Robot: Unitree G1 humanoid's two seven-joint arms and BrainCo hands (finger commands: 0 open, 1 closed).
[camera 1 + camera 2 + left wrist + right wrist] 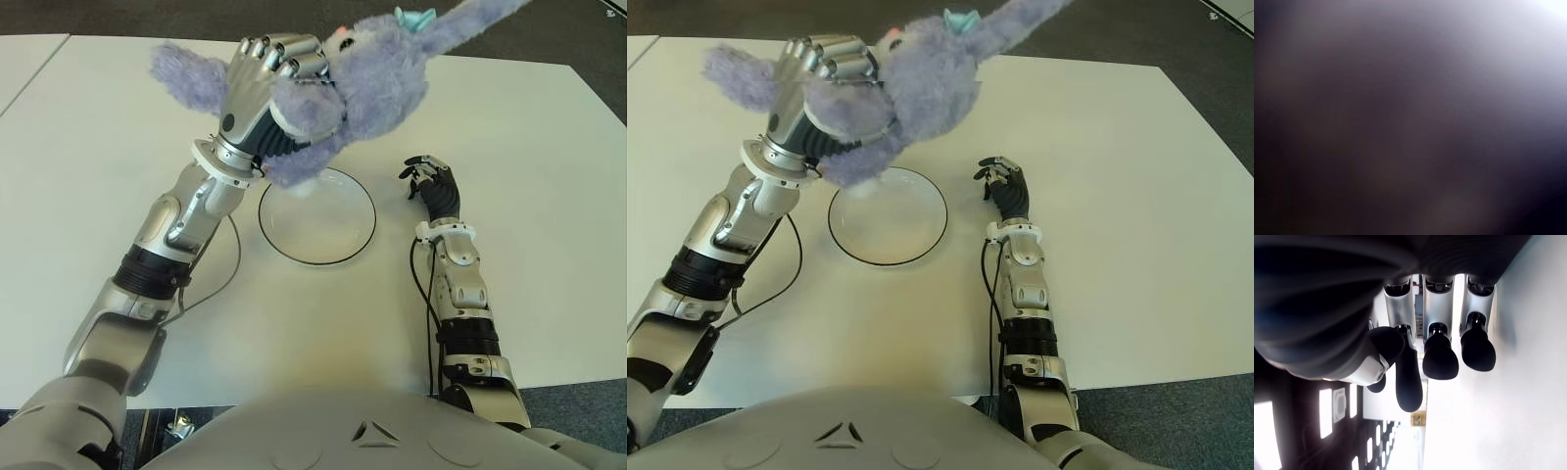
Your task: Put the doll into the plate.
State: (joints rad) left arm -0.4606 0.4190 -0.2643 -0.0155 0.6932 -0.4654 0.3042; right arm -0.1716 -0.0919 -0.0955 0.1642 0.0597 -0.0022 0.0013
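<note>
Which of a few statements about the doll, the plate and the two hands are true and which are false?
1. The left hand grips the doll. True.
2. The doll lies in the plate. False: it is held in the air, above the plate's far-left rim.
3. The right hand holds the plate. False: it holds nothing, showing right of the plate with fingers loosely curled.
4. The plate is clear with a dark rim and has nothing in it. True.
5. The doll is green. False: it is purple, with a teal bow.
</note>
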